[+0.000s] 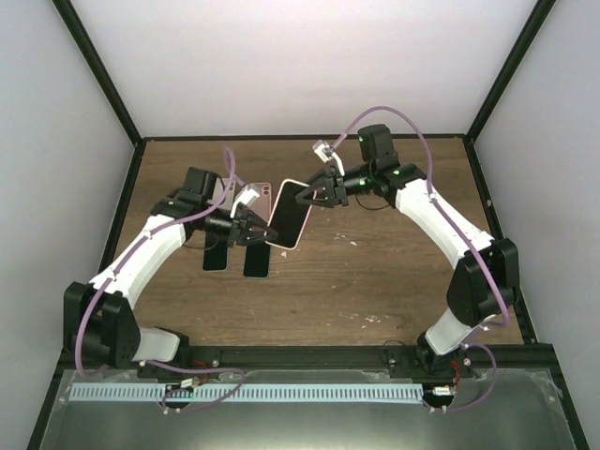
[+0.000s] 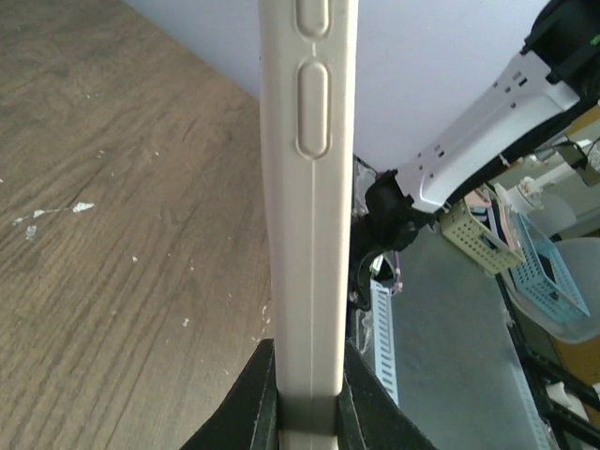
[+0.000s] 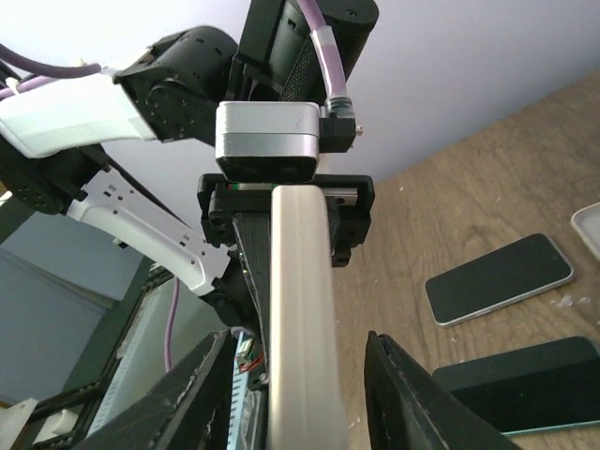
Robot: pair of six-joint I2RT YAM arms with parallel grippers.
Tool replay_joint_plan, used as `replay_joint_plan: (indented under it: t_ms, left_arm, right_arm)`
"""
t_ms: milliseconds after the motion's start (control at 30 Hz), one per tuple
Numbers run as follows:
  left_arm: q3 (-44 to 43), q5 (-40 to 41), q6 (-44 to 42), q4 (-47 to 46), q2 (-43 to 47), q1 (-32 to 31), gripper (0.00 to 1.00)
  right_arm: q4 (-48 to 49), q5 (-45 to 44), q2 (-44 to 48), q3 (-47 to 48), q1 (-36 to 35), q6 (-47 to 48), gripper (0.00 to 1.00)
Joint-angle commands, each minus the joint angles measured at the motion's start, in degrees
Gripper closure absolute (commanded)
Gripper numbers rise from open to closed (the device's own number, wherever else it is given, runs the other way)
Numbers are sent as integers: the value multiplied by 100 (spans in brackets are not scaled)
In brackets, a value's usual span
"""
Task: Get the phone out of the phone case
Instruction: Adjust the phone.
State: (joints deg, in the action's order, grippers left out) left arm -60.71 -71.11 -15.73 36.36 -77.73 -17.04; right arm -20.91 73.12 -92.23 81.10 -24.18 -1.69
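The phone in its cream-pink case [image 1: 291,214] is held edge-up above the middle of the table, dark screen showing. My left gripper [image 1: 255,231] is shut on the case's lower end; in the left wrist view the case's side [image 2: 309,187] with its buttons rises between my black fingers [image 2: 255,394]. My right gripper [image 1: 309,195] is at the case's upper end. In the right wrist view its fingers [image 3: 202,394] stand wide apart on either side of the case's edge [image 3: 300,309], open and not pressing it.
Two dark phones [image 1: 216,253] [image 1: 258,261] lie flat on the wooden table under my left arm; they also show in the right wrist view [image 3: 497,278] [image 3: 525,384]. A pink item [image 1: 265,195] lies behind the held case. Black frame posts border the table.
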Motion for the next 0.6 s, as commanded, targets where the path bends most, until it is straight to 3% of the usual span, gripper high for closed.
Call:
replay_joint_plan:
  t_ms: [0,467,567]
  left_arm:
    - [-365,-229,-1118,835,-55,-67,100]
    - [-518,-29,-1063,817,-229,-221,100]
    - [-499,11,-920,688,-233,-221,100]
  right_arm:
    - [-1031,346,-160,403,22,753,62]
    - [-1342,371,-222,453,-169,955,64]
    - [-1325,341,-203,393,-207,961,69]
